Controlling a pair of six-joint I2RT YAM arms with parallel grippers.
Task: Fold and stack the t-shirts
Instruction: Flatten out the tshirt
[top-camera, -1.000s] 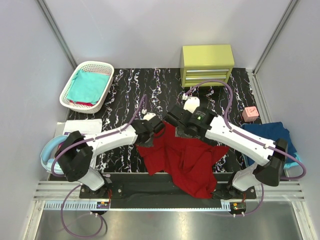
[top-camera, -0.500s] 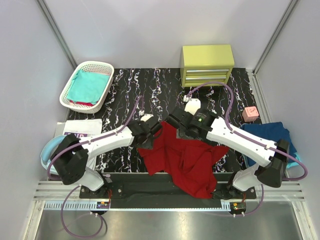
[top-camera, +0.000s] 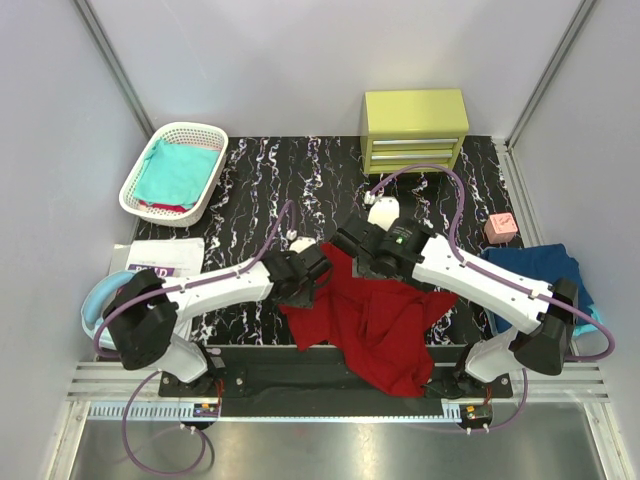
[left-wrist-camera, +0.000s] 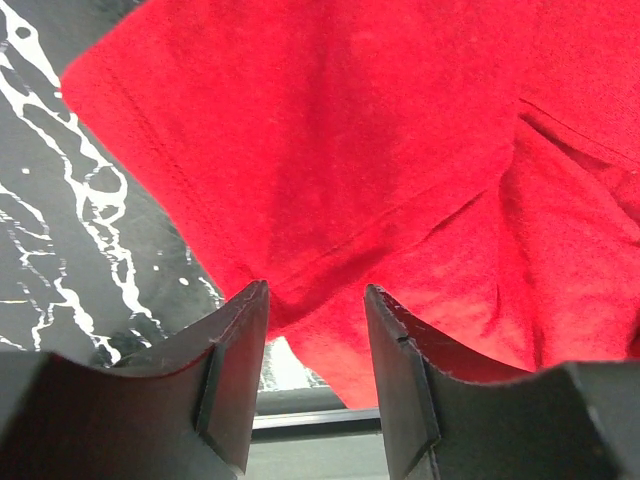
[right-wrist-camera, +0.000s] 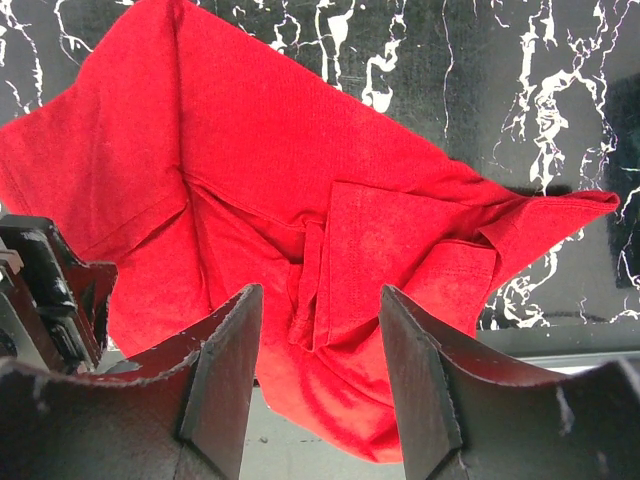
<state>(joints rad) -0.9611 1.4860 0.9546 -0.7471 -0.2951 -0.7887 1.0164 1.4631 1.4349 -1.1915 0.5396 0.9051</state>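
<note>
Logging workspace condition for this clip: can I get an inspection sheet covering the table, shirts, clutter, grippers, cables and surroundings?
Surface: black marbled table.
Job's things: red shirt crumpled, trailing past the near edge; teal shirt in basket; navy shirt far right; light blue tub far left, partly hidden.
Clutter: basket, pink block, yellow drawers, white packet.
Grippers: left gripper and right gripper open above red shirt, holding nothing.
Cables: purple cables loop along both arms.
Surroundings: grey walls; nothing else seen.
</note>
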